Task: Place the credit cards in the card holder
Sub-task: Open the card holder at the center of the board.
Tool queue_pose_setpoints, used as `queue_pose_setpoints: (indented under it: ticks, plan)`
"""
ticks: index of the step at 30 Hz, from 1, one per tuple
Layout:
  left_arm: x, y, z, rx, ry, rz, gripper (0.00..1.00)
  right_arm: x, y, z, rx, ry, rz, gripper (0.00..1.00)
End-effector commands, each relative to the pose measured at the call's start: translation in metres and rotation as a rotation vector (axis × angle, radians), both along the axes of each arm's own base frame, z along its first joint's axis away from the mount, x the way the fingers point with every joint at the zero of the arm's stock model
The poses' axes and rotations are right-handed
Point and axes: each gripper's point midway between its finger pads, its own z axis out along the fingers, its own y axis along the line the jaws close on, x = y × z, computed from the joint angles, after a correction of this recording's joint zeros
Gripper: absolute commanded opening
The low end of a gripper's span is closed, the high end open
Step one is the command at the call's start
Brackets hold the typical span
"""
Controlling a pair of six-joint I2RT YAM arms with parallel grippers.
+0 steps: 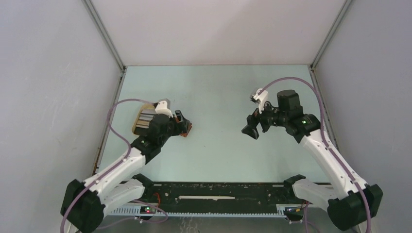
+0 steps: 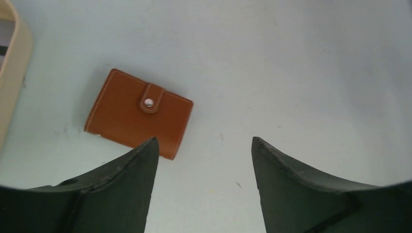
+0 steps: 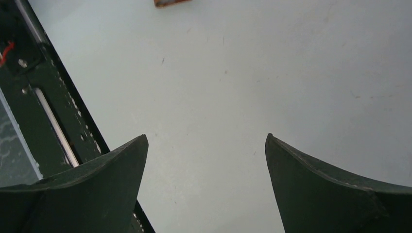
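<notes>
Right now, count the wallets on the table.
1: the brown wallet lies closed beside the tan tray, just ahead of the left pincer. Others may be hidden.

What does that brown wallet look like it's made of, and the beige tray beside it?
The card holder looks like smooth reddish-brown leather or faux leather: pale stitching along its edges, a shiny snap on the tab. The tray may be matte beige plastic, though only its rim shows.
</notes>
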Motion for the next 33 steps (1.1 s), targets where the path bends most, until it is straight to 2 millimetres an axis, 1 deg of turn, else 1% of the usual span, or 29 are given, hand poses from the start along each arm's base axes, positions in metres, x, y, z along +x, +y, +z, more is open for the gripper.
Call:
queue_pose_setpoints:
  ticks: [1,3,5,7,11,13,18,21,27,33]
  plan:
    - [0.024,0.016,-0.008,0.156,0.060,0.073,0.71,-0.004,0.001,-0.007,-0.073,-0.025,0.086,1.00]
    - [0.028,0.018,-0.025,0.185,0.114,0.092,0.68,-0.009,0.000,-0.013,-0.089,-0.022,0.092,1.00]
    - [0.033,0.021,-0.036,0.191,0.144,0.116,0.66,-0.011,0.000,-0.014,-0.097,-0.025,0.090,1.00]
    - [0.041,0.023,-0.042,0.207,0.157,0.120,0.64,-0.013,-0.002,-0.015,-0.097,-0.028,0.084,1.00]
    - [0.056,0.026,-0.053,0.259,0.225,0.080,0.49,-0.016,-0.001,-0.012,-0.083,-0.027,0.085,1.00]
    - [0.062,0.026,-0.058,0.278,0.256,0.062,0.46,-0.018,0.000,-0.011,-0.079,-0.027,0.089,1.00]
    - [0.079,0.028,-0.068,0.299,0.311,0.041,0.44,-0.021,0.003,-0.016,-0.081,-0.013,0.105,1.00]
    - [0.085,0.030,-0.076,0.305,0.343,0.029,0.44,-0.022,0.005,-0.017,-0.087,-0.009,0.111,1.00]
    - [0.089,0.024,-0.091,0.295,0.403,-0.025,0.44,-0.022,0.007,-0.019,-0.097,-0.011,0.116,1.00]
    - [0.084,0.017,-0.104,0.280,0.452,-0.067,0.44,-0.021,0.006,-0.019,-0.102,-0.015,0.113,1.00]
